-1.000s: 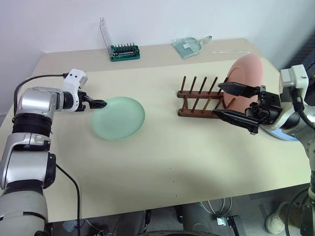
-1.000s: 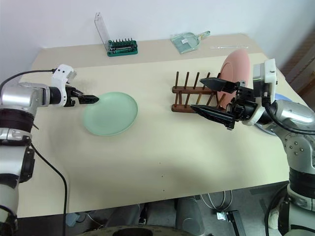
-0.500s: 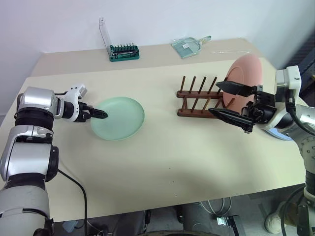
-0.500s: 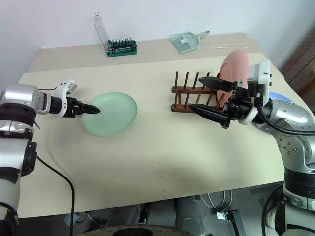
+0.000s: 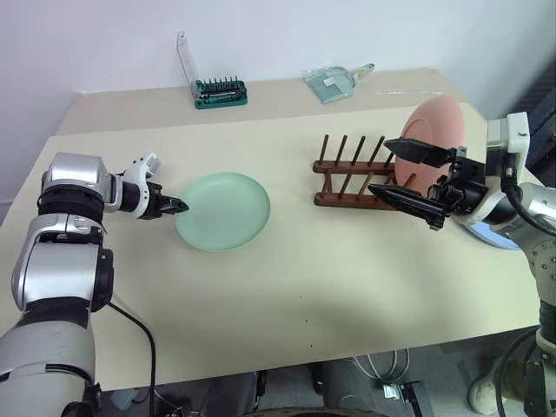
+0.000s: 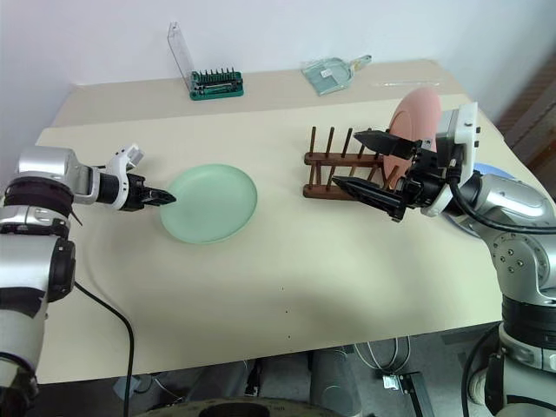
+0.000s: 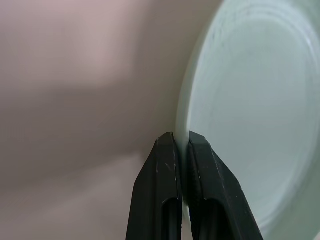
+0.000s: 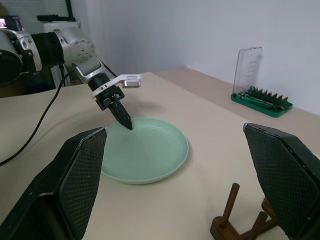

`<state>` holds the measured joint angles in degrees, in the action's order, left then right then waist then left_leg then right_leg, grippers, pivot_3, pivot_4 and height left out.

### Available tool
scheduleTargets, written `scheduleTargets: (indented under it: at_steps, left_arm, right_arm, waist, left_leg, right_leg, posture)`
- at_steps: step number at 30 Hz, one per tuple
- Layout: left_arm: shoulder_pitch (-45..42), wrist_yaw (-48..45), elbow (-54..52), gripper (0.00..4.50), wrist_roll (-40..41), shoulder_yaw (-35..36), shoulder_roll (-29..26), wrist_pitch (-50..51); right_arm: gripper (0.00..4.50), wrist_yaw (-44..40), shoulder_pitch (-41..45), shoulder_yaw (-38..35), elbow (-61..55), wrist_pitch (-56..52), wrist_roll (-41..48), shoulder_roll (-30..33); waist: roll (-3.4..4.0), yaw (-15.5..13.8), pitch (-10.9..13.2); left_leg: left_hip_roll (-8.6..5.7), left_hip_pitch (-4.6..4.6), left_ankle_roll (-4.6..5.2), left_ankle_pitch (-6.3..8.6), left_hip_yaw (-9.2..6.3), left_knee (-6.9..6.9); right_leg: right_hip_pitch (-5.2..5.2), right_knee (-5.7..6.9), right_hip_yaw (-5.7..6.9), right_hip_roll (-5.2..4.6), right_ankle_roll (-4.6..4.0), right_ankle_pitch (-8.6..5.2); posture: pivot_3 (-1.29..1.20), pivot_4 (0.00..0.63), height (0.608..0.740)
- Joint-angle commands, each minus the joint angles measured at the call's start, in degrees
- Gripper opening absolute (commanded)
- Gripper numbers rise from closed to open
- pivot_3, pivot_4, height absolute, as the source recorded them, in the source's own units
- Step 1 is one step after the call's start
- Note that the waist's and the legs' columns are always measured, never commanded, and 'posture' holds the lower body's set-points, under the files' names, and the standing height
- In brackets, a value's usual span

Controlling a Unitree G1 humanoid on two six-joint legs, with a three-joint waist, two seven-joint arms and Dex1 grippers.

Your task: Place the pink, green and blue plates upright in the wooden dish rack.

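Beige table [image 5: 287,287]: green plate [image 5: 228,211] flat, rim seemingly in left gripper [image 5: 181,206].

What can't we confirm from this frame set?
- Blue plate: in the eye views, mostly hidden behind the right arm; only a sliver shows.
- Pink plate base: right gripper covers where it meets the wooden dish rack.
- Green plate: left wrist view cuts off its far side, so that view can't confirm its whole rim.
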<state>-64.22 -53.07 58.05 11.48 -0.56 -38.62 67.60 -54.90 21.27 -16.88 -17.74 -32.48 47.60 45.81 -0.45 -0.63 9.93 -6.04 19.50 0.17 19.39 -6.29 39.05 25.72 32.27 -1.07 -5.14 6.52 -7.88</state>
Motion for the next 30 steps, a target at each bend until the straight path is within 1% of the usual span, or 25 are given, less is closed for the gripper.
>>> scheduleTargets:
  at_steps: [1,4,6,9,10,12,14,15,17,18,21,22,24,27,30]
  left_arm:
    - [-3.1,5.4,-0.3,0.04,3.5,8.2,-1.0,-0.1]
    - [-3.6,12.4,-0.9,0.04,8.1,18.5,-1.0,-4.1]
    - [-3.7,15.3,-2.4,0.04,10.7,23.5,-0.5,-6.5]
    - [-2.9,18.3,-7.2,0.04,13.0,27.1,0.7,-8.5]
    - [-2.9,20.2,-9.0,0.04,15.1,29.7,2.1,-8.5]
    - [-2.2,24.7,-14.6,0.04,18.9,34.7,6.3,-10.8]
    - [-1.7,32.0,-21.1,0.04,22.7,40.1,12.5,-13.2]
    - [-1.3,35.1,-25.0,0.04,25.1,42.3,15.9,-13.3]
    - [0.8,38.7,-34.3,0.04,26.6,41.4,21.5,-14.0]
    - [2.0,39.6,-38.7,0.04,27.3,40.0,23.6,-13.5]
    - [4.2,44.8,-47.9,0.04,30.2,39.0,28.8,-13.0]
    - [4.7,45.9,-50.3,0.04,31.1,38.5,29.9,-12.9]
    - [6.0,47.2,-53.9,0.04,31.4,36.1,30.8,-12.7]
    - [6.9,50.0,-57.4,0.04,33.3,34.4,32.9,-12.1]
    - [8.3,52.6,-60.4,0.04,35.4,33.1,34.9,-11.1]
  right_arm:
    - [4.50,-0.3,1.1,0.0,-0.8,1.8,-1.3,0.4]
    - [4.50,-1.1,1.8,1.0,-0.4,2.8,-2.8,0.5]
    - [4.50,-1.2,2.3,1.2,-0.1,3.0,-3.2,0.2]
    - [4.50,-1.6,3.0,1.9,0.8,4.1,-4.5,0.0]
    - [4.50,-1.8,3.6,3.2,1.2,5.5,-6.5,0.0]
    - [4.50,-2.4,4.9,6.8,2.2,11.4,-13.0,-0.1]
    - [4.50,-2.4,6.7,10.6,2.5,17.4,-19.2,-0.8]
    - [4.50,-2.3,7.7,11.8,2.2,19.6,-20.9,-1.5]
    - [4.50,0.3,11.6,11.9,2.2,19.5,-20.2,-4.1]
    - [4.50,2.1,13.8,12.2,3.0,21.1,-22.1,-5.3]
    - [4.50,5.9,18.8,16.3,7.6,33.4,-36.6,-5.0]
    - [4.50,6.4,19.9,17.4,8.7,35.8,-39.3,-4.8]
    - [4.50,10.3,21.9,20.2,11.9,44.8,-49.6,-3.7]
    - [4.50,12.7,22.9,23.9,17.1,55.1,-59.4,-1.5]
    - [4.50,15.9,23.7,25.6,22.4,61.9,-65.8,0.0]
  waist:
    - [-0.01,0.0,0.0]
    - [-0.02,0.1,0.0]
    - [-0.02,0.0,0.0]
    - [-0.02,0.0,0.0]
    - [-0.02,-0.1,0.0]
    - [-0.03,-0.2,0.0]
    - [-0.04,-0.2,0.0]
    - [-0.04,-0.2,0.0]
    - [-0.05,-0.1,0.0]
    - [-0.05,0.2,0.0]
    - [-0.05,0.5,0.0]
    - [-0.05,0.5,0.0]
    - [-0.05,0.5,0.0]
    - [-0.05,0.3,0.0]
    - [-0.06,-0.1,0.0]
  left_leg:
    - [0.00,0.01,-0.01,-0.01,0.00,0.00]
    - [0.01,0.03,-0.05,-0.02,0.00,-0.01]
    - [0.01,0.05,-0.08,-0.04,0.00,-0.01]
    - [0.00,0.05,-0.09,-0.04,0.01,-0.01]
    - [0.00,0.06,-0.09,-0.04,0.01,0.00]
    - [-0.02,0.06,-0.09,-0.04,0.01,0.01]
    - [-0.06,0.07,-0.09,-0.04,-0.01,0.07]
    - [-0.06,0.07,-0.10,-0.04,-0.02,0.08]
    - [-0.06,0.08,-0.12,-0.04,-0.01,0.08]
    - [-0.06,0.08,-0.13,-0.05,-0.01,0.06]
    - [-0.06,0.11,-0.15,-0.06,0.05,0.03]
    - [-0.05,0.12,-0.17,-0.06,0.06,0.03]
    - [-0.03,0.12,-0.19,-0.08,0.06,-0.01]
    - [-0.04,0.10,-0.19,-0.08,0.09,0.01]
    - [-0.06,0.09,-0.19,-0.08,0.07,0.06]
  right_leg:
    - [0.02,0.01,0.00,0.00,0.00,0.00]
    - [0.07,0.02,0.00,-0.01,0.00,0.00]
    - [0.11,0.03,0.00,-0.01,0.00,0.00]
    - [0.11,0.04,0.00,-0.04,0.00,0.01]
    - [0.11,0.03,0.00,-0.04,0.00,0.01]
    - [0.08,0.03,0.01,-0.08,0.00,0.01]
    - [0.05,0.05,0.06,-0.13,0.02,0.02]
    - [0.05,0.05,0.06,-0.15,0.03,0.02]
    - [0.06,0.01,0.06,-0.15,0.05,0.03]
    - [0.07,0.01,0.06,-0.15,0.05,0.03]
    - [0.20,0.06,-0.01,-0.13,0.04,0.03]
    - [0.23,0.06,-0.01,-0.09,0.04,0.04]
    - [0.24,0.07,-0.02,-0.06,0.03,0.03]
    - [0.22,0.07,-0.04,-0.05,0.02,0.03]
    - [0.13,0.04,-0.03,-0.05,0.02,0.03]
  posture:
    - [0.00,0.150,0.740]
    - [0.00,0.150,0.740]
    - [0.00,0.150,0.740]
    - [0.00,0.150,0.740]
    - [0.00,0.150,0.740]
    - [0.00,0.150,0.740]
    - [0.00,0.150,0.740]
    - [0.00,0.150,0.740]
    - [0.00,0.150,0.740]
    - [0.00,0.150,0.740]
    - [0.00,0.150,0.740]
    - [0.00,0.150,0.740]
    - [0.00,0.150,0.740]
    - [0.00,0.150,0.740]
    - [0.00,0.150,0.740]
